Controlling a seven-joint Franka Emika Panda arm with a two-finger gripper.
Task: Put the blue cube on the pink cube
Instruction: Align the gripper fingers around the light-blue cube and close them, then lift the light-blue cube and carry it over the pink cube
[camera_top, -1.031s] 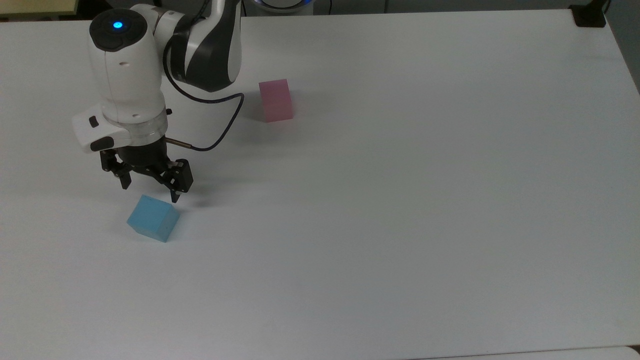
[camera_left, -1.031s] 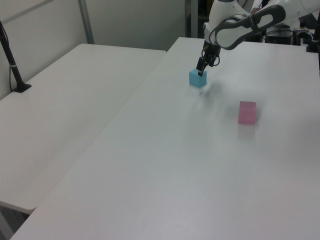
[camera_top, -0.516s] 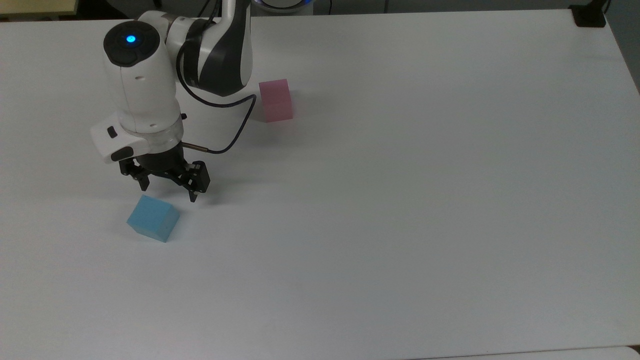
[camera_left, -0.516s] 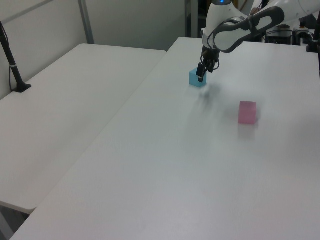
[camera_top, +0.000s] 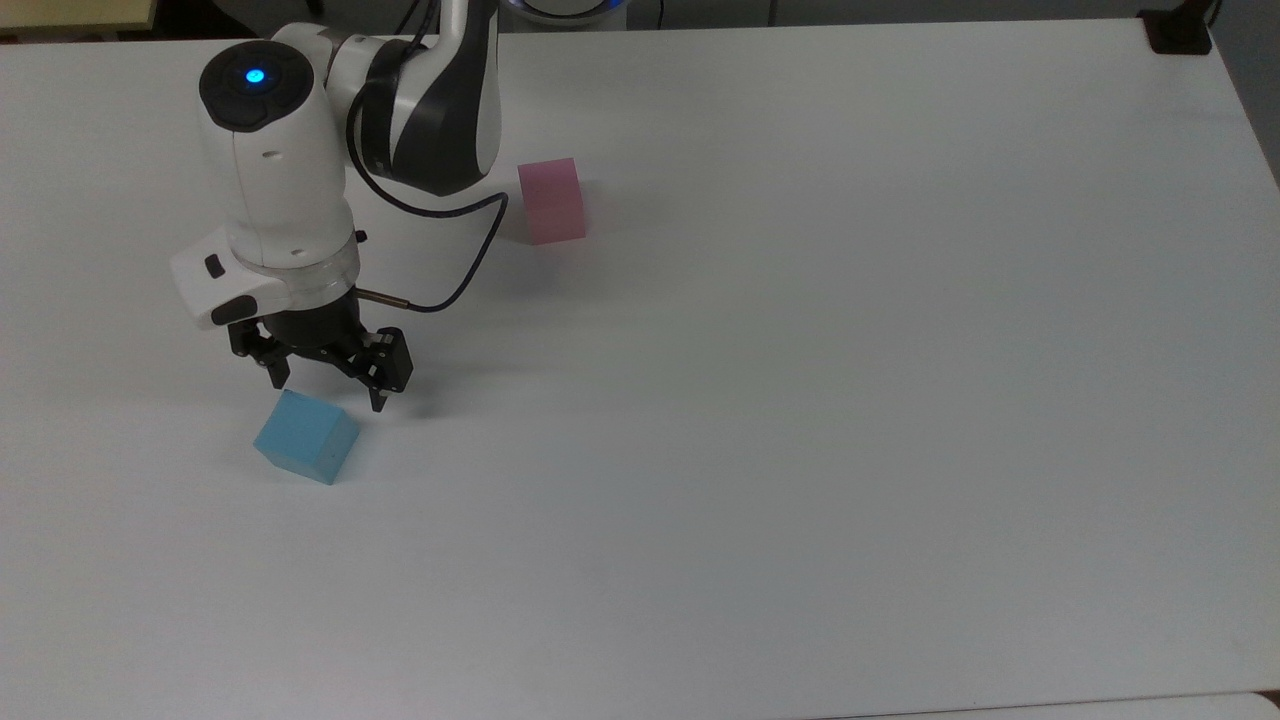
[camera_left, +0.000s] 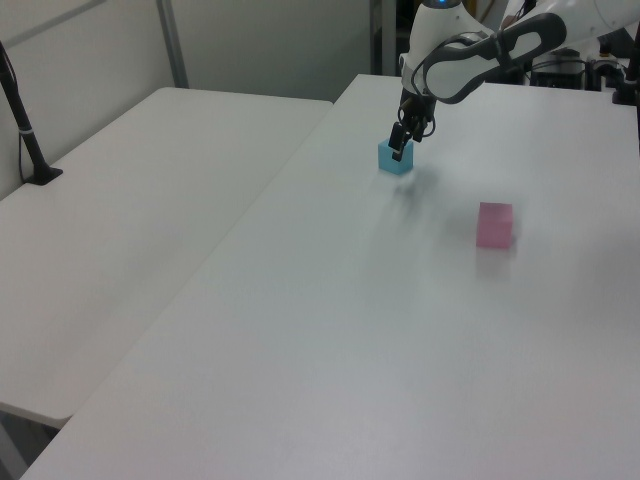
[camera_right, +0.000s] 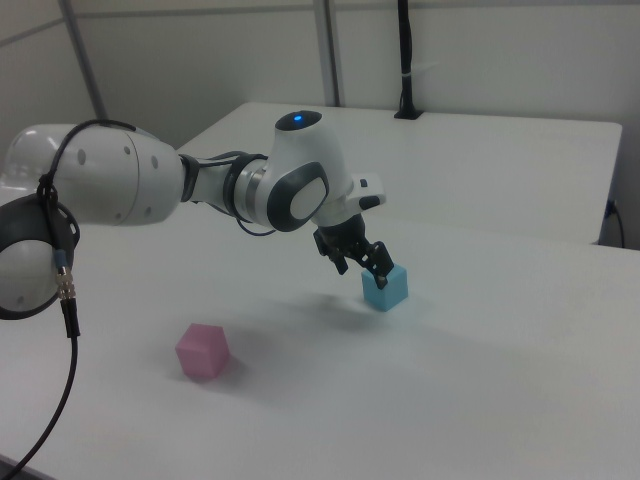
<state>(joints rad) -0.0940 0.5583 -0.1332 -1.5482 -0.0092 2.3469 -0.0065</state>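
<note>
The blue cube (camera_top: 306, 450) (camera_left: 395, 158) (camera_right: 385, 288) rests on the white table, toward the top view's lower left. My gripper (camera_top: 328, 392) (camera_left: 402, 146) (camera_right: 361, 270) hangs open just above it, offset a little toward the cube's far side, fingers spread and holding nothing. The pink cube (camera_top: 551, 201) (camera_left: 494, 224) (camera_right: 202, 350) sits alone on the table, well apart from the blue one, up and to the right in the top view.
The white table (camera_top: 800, 400) stretches wide to the top view's right. A second white table (camera_left: 150, 200) adjoins it on the left view's left. A black post (camera_left: 25, 130) stands on that one. A black cable (camera_top: 460, 260) loops from the wrist.
The gripper shifted slightly right in the top view, still over the blue cube. Both cubes stayed put.
</note>
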